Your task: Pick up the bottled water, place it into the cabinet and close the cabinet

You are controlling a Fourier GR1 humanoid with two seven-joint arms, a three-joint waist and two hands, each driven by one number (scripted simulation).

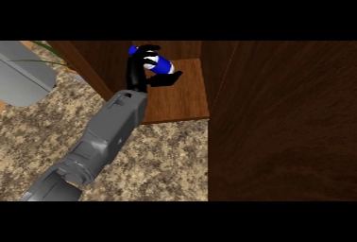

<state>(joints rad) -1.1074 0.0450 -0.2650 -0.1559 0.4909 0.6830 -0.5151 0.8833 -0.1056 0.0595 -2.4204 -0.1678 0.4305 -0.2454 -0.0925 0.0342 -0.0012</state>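
Note:
The bottled water (159, 65) is blue with a white label. My left hand (140, 71) is shut on it, fingers curled over its top and thumb under its right side. Hand and bottle hang above the wooden shelf (182, 100) inside the open cabinet, near its left wall (87, 64). My grey left forearm (115, 123) stretches in from the lower left across the counter. The hand hides part of the bottle. My right hand does not show.
A large dark wooden panel (282, 123), seemingly the open cabinet door, fills the right side. The speckled stone counter (167, 160) lies below the shelf. At the far left stand a grey object (24, 73) and green plant leaves (49, 49).

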